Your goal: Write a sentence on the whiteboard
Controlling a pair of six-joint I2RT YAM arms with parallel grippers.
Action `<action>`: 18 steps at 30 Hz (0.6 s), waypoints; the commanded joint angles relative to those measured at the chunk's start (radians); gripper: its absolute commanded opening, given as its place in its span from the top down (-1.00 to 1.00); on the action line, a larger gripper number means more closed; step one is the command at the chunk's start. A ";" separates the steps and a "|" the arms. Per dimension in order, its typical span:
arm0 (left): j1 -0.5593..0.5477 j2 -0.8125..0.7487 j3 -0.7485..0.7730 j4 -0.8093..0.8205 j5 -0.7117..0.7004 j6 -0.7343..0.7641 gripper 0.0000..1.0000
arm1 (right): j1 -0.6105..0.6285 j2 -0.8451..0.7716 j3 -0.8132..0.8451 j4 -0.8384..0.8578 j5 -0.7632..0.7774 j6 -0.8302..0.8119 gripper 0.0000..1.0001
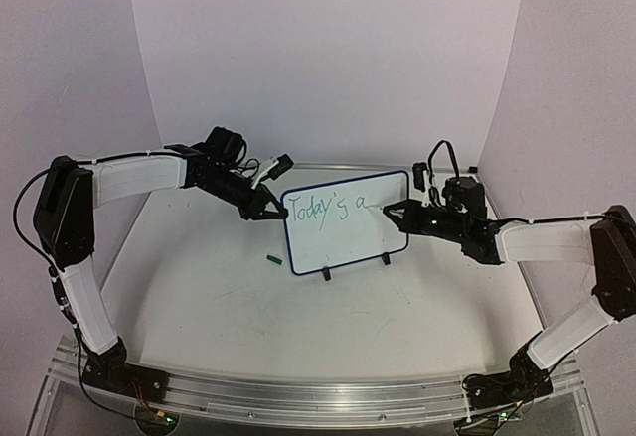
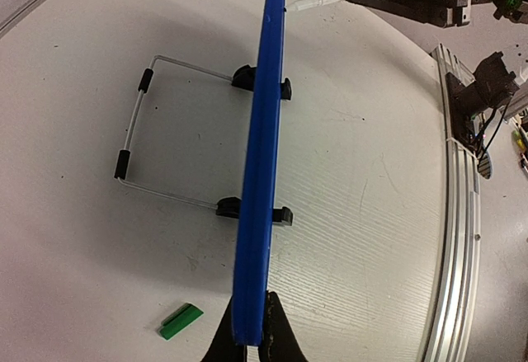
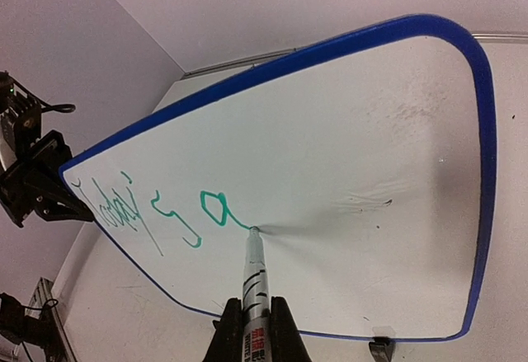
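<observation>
Whiteboard left edge clamped between left fingers; right fingers grip marker, tip touching board.

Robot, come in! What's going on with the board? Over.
Left gripper shut on whiteboard edge. Right gripper shut on marker, tip on board. Sentence reads "Today's a". Green piece lies aside, clear.

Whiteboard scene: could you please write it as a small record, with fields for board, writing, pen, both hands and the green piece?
board: small white rectangular whiteboard with blue border, upright on wire feet
writing: green handwritten marker words, "Today's a" so far
pen: slim white marker pen, tip touching board right of the "a"
left hand: shut on whiteboard's left edge
right hand: shut on marker pen
loose piece: small green block-shaped piece, on table left of board
</observation>
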 commanded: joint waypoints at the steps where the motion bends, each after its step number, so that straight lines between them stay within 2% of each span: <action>1: -0.004 -0.023 0.012 -0.043 -0.059 0.045 1.00 | -0.005 -0.061 0.002 0.023 0.047 -0.002 1.00; 8: -0.004 -0.018 0.012 -0.041 -0.064 0.040 1.00 | -0.005 -0.177 -0.018 0.014 -0.075 -0.034 1.00; 11: -0.004 -0.016 0.012 -0.040 -0.063 0.040 1.00 | -0.005 -0.208 -0.011 -0.051 -0.147 -0.060 1.00; 18: -0.004 -0.012 0.010 -0.035 -0.056 0.032 1.00 | 0.003 -0.286 -0.060 -0.150 -0.143 -0.079 1.00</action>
